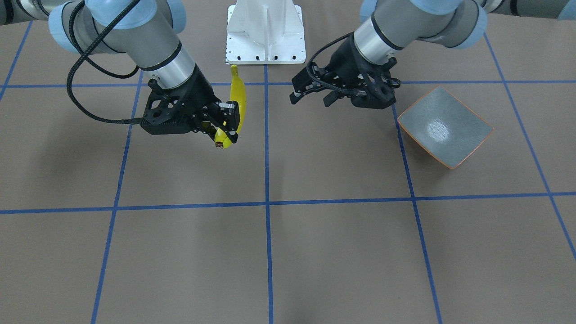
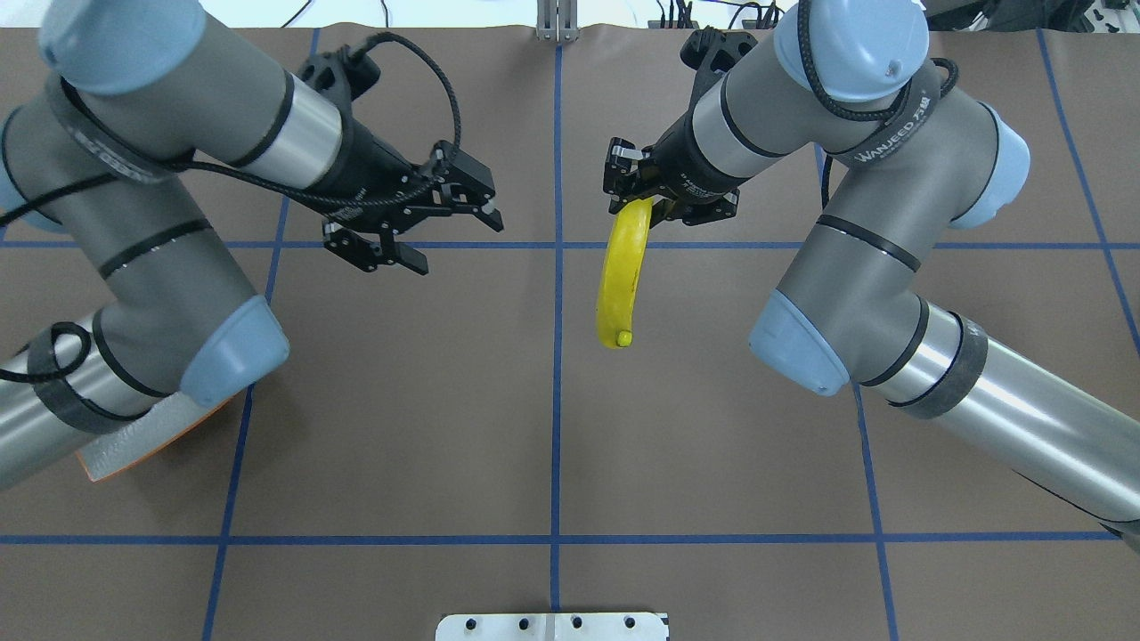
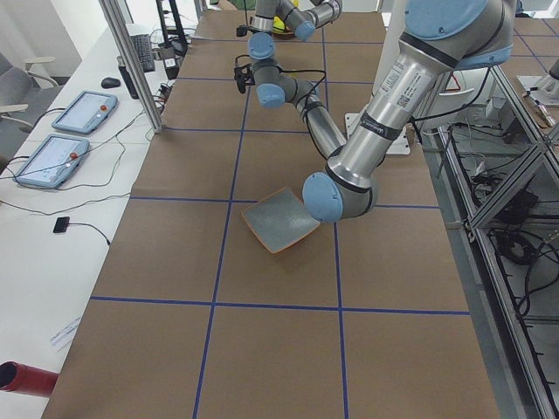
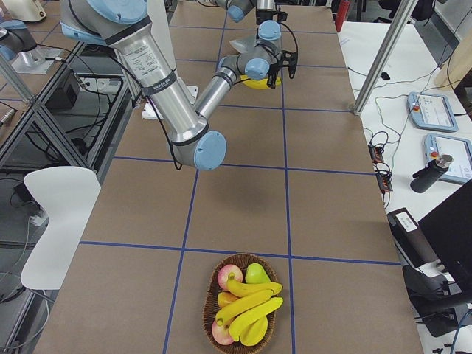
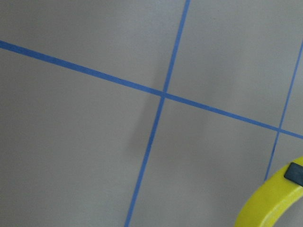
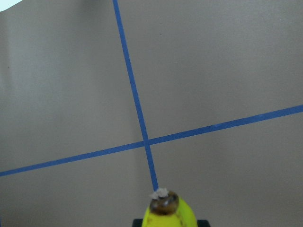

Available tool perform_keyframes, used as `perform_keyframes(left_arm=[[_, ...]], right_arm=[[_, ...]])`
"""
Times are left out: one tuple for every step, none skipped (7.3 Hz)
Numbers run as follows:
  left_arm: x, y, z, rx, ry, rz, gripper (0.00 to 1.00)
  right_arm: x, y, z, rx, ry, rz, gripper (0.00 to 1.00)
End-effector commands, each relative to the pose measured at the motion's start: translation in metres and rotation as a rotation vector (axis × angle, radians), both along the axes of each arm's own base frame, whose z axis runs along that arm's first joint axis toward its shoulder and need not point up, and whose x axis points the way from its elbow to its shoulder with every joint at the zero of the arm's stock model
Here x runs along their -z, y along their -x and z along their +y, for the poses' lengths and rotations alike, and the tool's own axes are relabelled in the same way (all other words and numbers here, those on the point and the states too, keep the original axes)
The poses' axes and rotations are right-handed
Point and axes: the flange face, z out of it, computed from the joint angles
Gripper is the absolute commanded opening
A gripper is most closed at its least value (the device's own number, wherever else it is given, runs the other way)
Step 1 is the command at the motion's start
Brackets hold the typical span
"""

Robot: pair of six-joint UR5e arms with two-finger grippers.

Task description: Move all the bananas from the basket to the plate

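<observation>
My right gripper [image 1: 223,130] is shut on one end of a bright yellow banana [image 1: 238,96] and holds it above the table's middle; it also shows from overhead [image 2: 637,200] with the banana [image 2: 619,276] hanging toward the robot. The banana's dark tip fills the bottom of the right wrist view [image 6: 165,208]. My left gripper [image 2: 454,240] is open and empty, facing the banana a short way apart. The grey-green plate [image 1: 445,126] with an orange rim lies beside the left arm, empty. Three bananas [image 4: 251,306] lie in the basket [image 4: 214,295] at the table's right end.
The basket also holds apples [image 4: 230,276]. The white arm mount [image 1: 265,33] stands at the robot's edge of the table. From overhead the plate [image 2: 116,454] is mostly hidden under the left arm. Blue tape lines cross the brown table.
</observation>
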Motion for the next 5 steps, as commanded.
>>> perform_keyframes(left_arm=[[0.03, -0.039, 0.035, -0.006, -0.007, 0.051, 1.0], [0.043, -0.055, 0.044, -0.006, 0.006, 0.061, 1.0], [0.046, -0.067, 0.052, -0.004, -0.002, 0.063, 1.0], [0.048, -0.07, 0.054, -0.008, -0.008, 0.072, 1.0], [0.048, -0.074, 0.056, -0.014, -0.007, 0.07, 1.0]], right_arm=[[0.004, 0.0, 0.003, 0.005, -0.01, -0.012, 0.0], [0.005, 0.0, 0.003, 0.002, -0.004, -0.015, 0.0], [0.008, -0.001, 0.005, 0.001, -0.005, -0.022, 0.0], [0.014, -0.004, 0.008, 0.004, -0.013, -0.033, 0.0], [0.019, -0.007, 0.011, 0.005, -0.021, -0.042, 0.0]])
